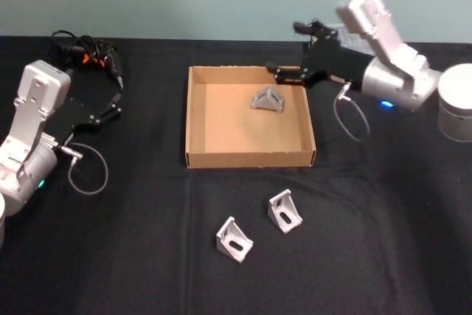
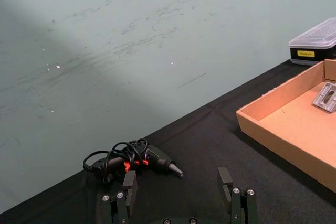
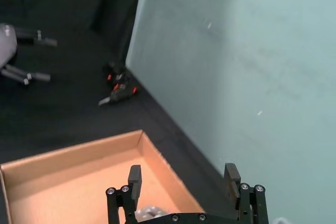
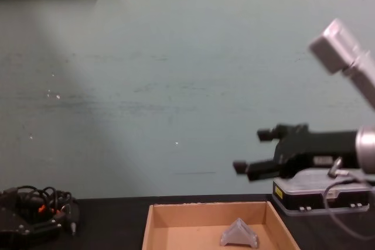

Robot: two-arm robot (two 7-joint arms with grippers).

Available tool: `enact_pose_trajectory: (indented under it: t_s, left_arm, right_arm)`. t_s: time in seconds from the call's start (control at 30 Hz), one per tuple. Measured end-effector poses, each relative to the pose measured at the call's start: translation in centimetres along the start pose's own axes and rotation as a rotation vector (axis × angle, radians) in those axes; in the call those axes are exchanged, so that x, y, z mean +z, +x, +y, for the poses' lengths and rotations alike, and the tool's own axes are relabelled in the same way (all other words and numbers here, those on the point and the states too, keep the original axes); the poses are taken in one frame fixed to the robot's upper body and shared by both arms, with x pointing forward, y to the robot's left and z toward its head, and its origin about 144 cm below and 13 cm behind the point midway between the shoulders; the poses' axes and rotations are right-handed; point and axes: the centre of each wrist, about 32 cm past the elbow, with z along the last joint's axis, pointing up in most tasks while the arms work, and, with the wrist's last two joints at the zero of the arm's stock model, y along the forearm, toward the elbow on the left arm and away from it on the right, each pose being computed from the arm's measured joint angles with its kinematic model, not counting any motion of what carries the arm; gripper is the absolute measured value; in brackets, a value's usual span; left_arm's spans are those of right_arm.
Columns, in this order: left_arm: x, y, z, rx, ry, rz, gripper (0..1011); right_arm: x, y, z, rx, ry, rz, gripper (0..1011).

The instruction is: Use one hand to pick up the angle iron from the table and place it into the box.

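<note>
Flat matte tabletop [image 1: 133, 256] is solid black, and the shallow cardboard box [image 1: 195, 119] is plain tan. The metal angle iron in the box [image 1: 268, 99] is silvery grey, same as the left loose angle iron [image 1: 234, 240] and the right loose angle iron [image 1: 285, 211]. Left gripper [image 2: 177, 177] and right gripper [image 3: 182, 171] are black. Painted wall [image 4: 176, 57] is pale teal with faint scuffs. The corded power tool [image 2: 157, 158] looks black with orange-red bits, I think.

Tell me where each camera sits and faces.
Head: high, looking down on the table, box, left gripper and right gripper.
Chest: low, facing the wall across the box; right gripper shows at right.
Left wrist: past left gripper's open fingers toward a corded tool.
Right wrist: past right gripper's open fingers, across the box's corner toward the wall.
All four share the box.
</note>
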Motion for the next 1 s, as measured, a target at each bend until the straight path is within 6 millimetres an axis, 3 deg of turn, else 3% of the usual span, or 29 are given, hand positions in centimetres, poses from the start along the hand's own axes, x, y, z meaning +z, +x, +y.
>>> enact_pose_trajectory:
  t_s: [0.5,1.0]
  left_arm:
    - [0.0,0.0,0.0,0.000,0.000,0.000,1000]
    - [0.0,0.0,0.0,0.000,0.000,0.000,1000]
  right_arm:
    - [3.8,-4.0,-7.1,0.014,0.058,0.028,1000]
    - [3.9,-8.8,-10.7,0.074,-0.013,0.147,1000]
